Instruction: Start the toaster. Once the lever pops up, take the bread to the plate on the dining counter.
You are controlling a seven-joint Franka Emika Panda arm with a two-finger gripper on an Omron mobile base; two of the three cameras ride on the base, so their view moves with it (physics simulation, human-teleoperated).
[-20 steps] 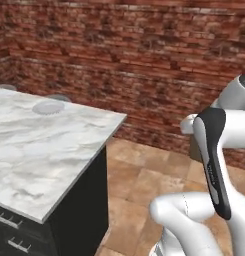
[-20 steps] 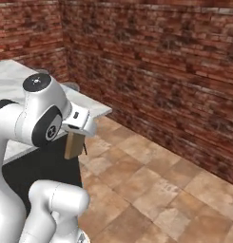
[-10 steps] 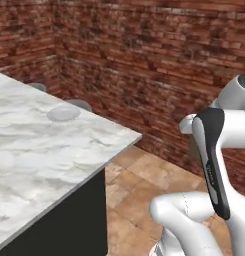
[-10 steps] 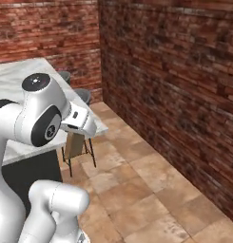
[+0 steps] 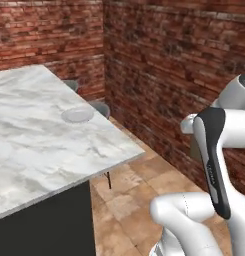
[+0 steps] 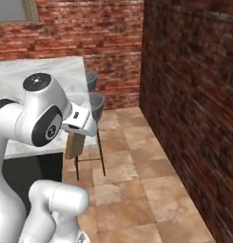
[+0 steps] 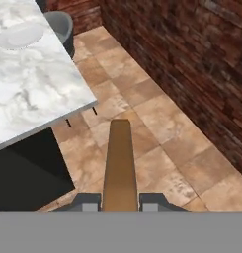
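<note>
Bread (image 7: 120, 165): I hold a flat tan slice edge-on in the jaws; it hangs over the floor, apart from the tabletop and off its corner. In the right base view it shows as a tan slab (image 6: 75, 145) below the wrist.
Gripper (image 7: 120, 202): jaws closed on the bread's upper end, one dark tip on each face.
Step in hand: I judge this the carry stage, with the slice out of the toaster and in transit to the plate.
Plate (image 5: 77, 115): round, flat, pale, low-rimmed; it rests on the tabletop near the far edge, well apart from the slice. In the hand view it sits at upper left (image 7: 22, 34).
Tabletop (image 5: 39, 150): white-and-grey marbled slab, smooth, sharp-cornered, overhanging a dark base.
Next move: I expect to bring the slice up over the slab edge, across to the plate, turn it flat and lower it before releasing.
Stools (image 6: 96, 105): two grey bucket seats on thin dark legs, tucked at the slab's side.
Floor (image 7: 157, 128): matte tan stone tiles.
Walls (image 5: 164, 75): rough red brick.
</note>
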